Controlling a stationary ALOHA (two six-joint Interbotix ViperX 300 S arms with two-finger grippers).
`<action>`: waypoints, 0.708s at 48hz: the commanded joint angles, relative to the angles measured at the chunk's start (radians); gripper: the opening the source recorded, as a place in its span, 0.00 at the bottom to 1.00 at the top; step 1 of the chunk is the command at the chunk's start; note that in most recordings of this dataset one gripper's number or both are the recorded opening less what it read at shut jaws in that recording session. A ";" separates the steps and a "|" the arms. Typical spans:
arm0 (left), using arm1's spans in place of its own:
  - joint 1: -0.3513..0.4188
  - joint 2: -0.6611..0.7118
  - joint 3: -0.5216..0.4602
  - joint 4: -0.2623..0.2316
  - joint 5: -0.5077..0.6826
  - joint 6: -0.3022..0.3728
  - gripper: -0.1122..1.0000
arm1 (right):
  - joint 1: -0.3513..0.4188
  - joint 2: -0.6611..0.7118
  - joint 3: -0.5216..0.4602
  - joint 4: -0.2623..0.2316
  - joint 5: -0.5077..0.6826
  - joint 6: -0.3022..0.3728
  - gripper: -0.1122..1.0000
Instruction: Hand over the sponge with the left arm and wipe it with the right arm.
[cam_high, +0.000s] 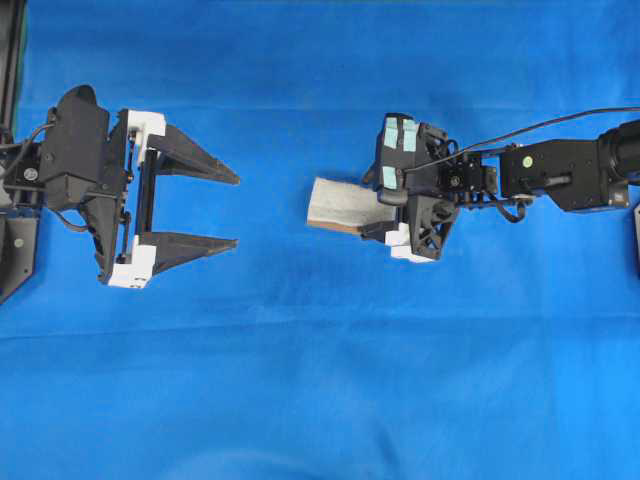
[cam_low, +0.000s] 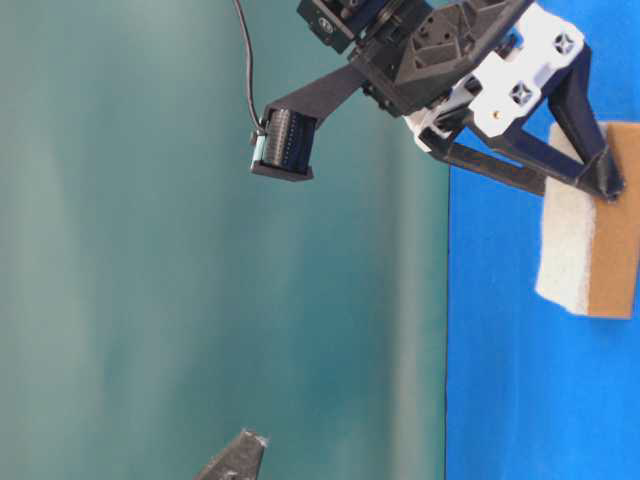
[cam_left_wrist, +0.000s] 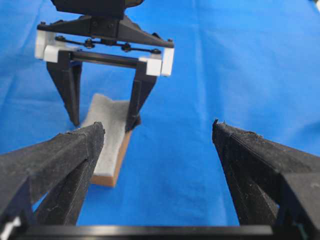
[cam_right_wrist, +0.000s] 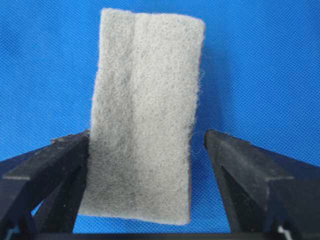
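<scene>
The sponge (cam_high: 345, 203) lies flat on the blue cloth, fuzzy whitish-grey side up, with a thin orange-brown layer (cam_low: 615, 230) underneath. The right arm's gripper (cam_high: 385, 205), with teal pads on its wrist, points down over the sponge's right end. Its jaws straddle the sponge (cam_right_wrist: 145, 115) and stand open: one finger touches the sponge's edge, and blue cloth shows between the sponge and the other finger (cam_right_wrist: 235, 160). The left arm's gripper (cam_high: 236, 211) is open and empty, a short way left of the sponge and pointing at it. In the left wrist view the sponge (cam_left_wrist: 107, 135) lies ahead under the right gripper (cam_left_wrist: 104, 122).
Blue cloth (cam_high: 320, 380) covers the whole table. A black cable (cam_high: 560, 120) runs along the right arm. A black frame part (cam_high: 12, 250) sits at the left edge. A teal-green backdrop (cam_low: 150, 300) fills the table-level view.
</scene>
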 joint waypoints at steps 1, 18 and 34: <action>-0.002 -0.003 -0.015 0.002 -0.009 0.002 0.88 | 0.000 -0.031 -0.021 -0.002 0.005 0.003 0.77; -0.002 -0.003 -0.015 0.002 -0.008 0.000 0.88 | 0.025 -0.110 -0.028 -0.003 0.057 0.003 0.77; -0.003 -0.005 -0.015 0.002 -0.006 0.000 0.88 | 0.055 -0.273 -0.028 -0.017 0.169 -0.003 0.77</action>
